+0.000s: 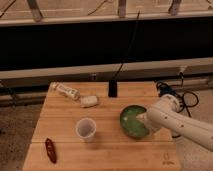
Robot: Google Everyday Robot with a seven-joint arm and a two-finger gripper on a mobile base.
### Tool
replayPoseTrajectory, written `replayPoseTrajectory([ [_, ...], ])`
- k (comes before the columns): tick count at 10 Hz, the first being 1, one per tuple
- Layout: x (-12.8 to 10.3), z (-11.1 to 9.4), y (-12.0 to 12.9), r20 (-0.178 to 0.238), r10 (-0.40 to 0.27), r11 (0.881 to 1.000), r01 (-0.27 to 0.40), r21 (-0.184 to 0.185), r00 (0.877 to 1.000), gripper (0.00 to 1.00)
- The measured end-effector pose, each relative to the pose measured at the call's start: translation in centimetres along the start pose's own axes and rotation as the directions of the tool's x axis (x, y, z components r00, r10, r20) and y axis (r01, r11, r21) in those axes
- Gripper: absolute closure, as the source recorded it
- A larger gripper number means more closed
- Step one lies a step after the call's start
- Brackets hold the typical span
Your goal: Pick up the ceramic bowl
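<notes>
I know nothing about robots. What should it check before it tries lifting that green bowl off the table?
1. Ceramic bowl upright on the wooden table: ok.
2. Gripper at the bowl's right rim: ok.
3. Firm hold on the rim: cannot tell, the arm hides the contact.
4. Translucent cup apart from the bowl, to its left: ok.
5. Bowl raised off the wood: not ok, it rests on the table.
</notes>
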Motion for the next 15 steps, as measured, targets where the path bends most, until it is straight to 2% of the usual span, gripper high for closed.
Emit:
replayPoseTrajectory([
  [2, 0.0, 0.5, 0.0, 0.015, -0.025, 1.000, 0.025, 0.003, 1.000, 0.20],
  [15, 0.6, 2.4, 0.3, 0.059, -0.052, 0.998, 0.053, -0.021, 0.997, 0.20],
])
